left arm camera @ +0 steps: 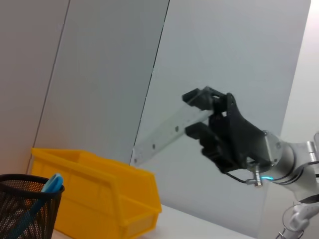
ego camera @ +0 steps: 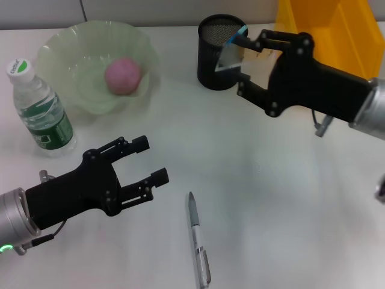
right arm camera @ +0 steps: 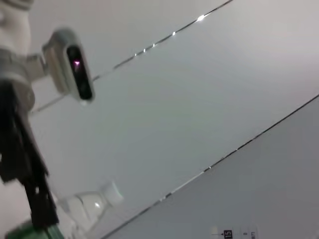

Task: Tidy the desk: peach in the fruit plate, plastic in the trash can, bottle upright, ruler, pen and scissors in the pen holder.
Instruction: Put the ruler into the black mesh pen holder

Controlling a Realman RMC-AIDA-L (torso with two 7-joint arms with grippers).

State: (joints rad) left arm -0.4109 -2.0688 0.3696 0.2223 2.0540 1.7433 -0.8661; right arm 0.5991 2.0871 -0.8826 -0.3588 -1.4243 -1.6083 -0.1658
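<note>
Right gripper (ego camera: 245,58) clamped on clear plastic ruler (ego camera: 228,53), flat strip tilted, lower end in the air, above and to the side of black mesh pen holder (ego camera: 215,57); tip is not inside. Something blue already in holder. Right arm reaches in from right, in front of yellow bin (ego camera: 337,30).

Left gripper (ego camera: 147,159) wide open, holding nothing, hovering low over white desk (ego camera: 271,198). Silver pen (ego camera: 198,241) lies flat just beside it. Pink peach (ego camera: 123,75) sits in wavy translucent green fruit plate (ego camera: 60,48). Water bottle (ego camera: 39,108) upright nearby.

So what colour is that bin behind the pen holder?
Bright yellow bin, clearest in the left wrist view.
</note>
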